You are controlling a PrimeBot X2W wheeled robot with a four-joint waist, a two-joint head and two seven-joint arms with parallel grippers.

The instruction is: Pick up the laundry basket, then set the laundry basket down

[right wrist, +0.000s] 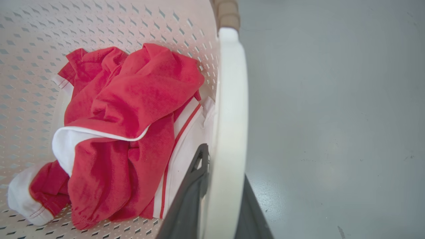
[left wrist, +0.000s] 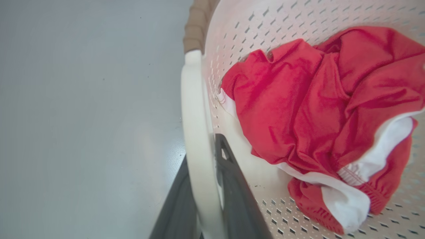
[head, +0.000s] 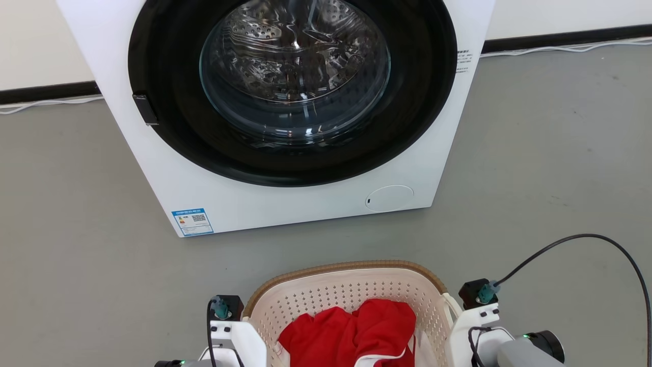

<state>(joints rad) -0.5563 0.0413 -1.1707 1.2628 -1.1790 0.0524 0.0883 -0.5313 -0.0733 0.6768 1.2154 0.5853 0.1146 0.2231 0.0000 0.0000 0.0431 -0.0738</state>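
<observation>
Left tool (left wrist: pixel 202 149) clamps the white left handle (left wrist: pixel 194 109) of the laundry basket (head: pixel 351 266), one dark finger inside the perforated wall and one outside. Right tool (right wrist: pixel 224 162) grips the right handle (right wrist: pixel 232 93) the same way. A crumpled red-and-white garment (head: pixel 351 326) lies in the basket, which is a little short of the washing machine (head: pixel 285 204), facing its round glass door (head: pixel 295 71). Whether the basket rests on the grey floor (head: pixel 76 229) cannot be told.
</observation>
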